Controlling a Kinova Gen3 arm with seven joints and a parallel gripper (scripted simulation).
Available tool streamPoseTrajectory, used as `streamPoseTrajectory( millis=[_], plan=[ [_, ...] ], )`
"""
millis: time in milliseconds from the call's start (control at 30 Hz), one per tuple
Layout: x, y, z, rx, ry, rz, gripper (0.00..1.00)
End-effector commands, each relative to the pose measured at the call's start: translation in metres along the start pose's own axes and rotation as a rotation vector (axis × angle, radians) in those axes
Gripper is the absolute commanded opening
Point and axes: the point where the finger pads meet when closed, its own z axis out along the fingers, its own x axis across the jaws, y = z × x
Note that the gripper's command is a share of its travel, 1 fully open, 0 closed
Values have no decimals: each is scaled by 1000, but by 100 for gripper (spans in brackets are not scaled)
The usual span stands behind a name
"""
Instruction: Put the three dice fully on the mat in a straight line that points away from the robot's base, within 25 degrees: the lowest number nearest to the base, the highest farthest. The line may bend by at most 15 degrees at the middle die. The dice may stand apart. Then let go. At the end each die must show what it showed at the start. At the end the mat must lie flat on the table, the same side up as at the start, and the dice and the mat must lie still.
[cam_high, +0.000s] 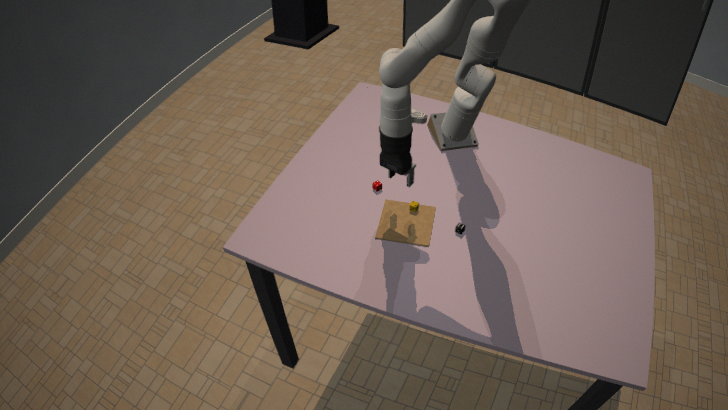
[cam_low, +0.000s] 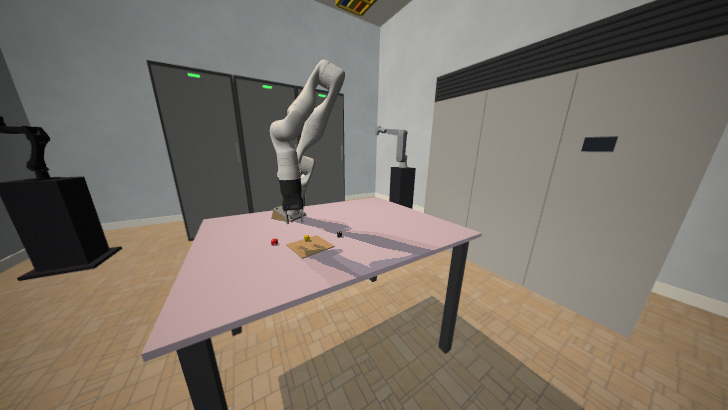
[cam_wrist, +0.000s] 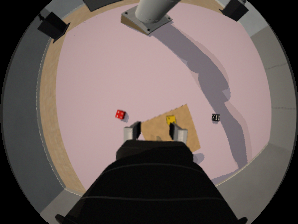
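Note:
A yellow die (cam_high: 414, 206) (cam_low: 306, 237) (cam_wrist: 171, 119) sits on the tan mat (cam_high: 425, 216) (cam_low: 321, 243) (cam_wrist: 184, 112), close to its edge on the robot base's side. The mat lies flat on the table. A red die (cam_high: 376, 186) (cam_low: 274, 241) (cam_wrist: 120, 114) lies on the table beside the mat, off it. A black die (cam_high: 460, 228) (cam_low: 339, 234) (cam_wrist: 215, 117) lies off the mat on the opposite side. My gripper (cam_high: 400, 179) (cam_low: 294, 222) (cam_wrist: 155, 128) is open and empty, raised above the table and touching no die. The pip counts are too small to read surely.
The robot's base plate (cam_high: 437, 133) (cam_wrist: 131, 22) stands on the pink table (cam_high: 575, 229) (cam_low: 229, 285) (cam_wrist: 90, 75), beyond the mat from the top view. Shadows of the arm fall across part of the mat and close by the black die.

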Motion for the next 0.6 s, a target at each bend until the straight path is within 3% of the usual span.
streamPoseTrajectory(
  millis=[0,100,200,233,567],
  plan=[
    [-43,-10,6,22,-29,130,100],
    [-78,-14,8,8,-31,248,100],
    [-86,-16,9,4,-33,274,100],
    [-86,-16,9,4,-33,274,70],
    [-86,-16,9,4,-33,274,70]
  ],
)
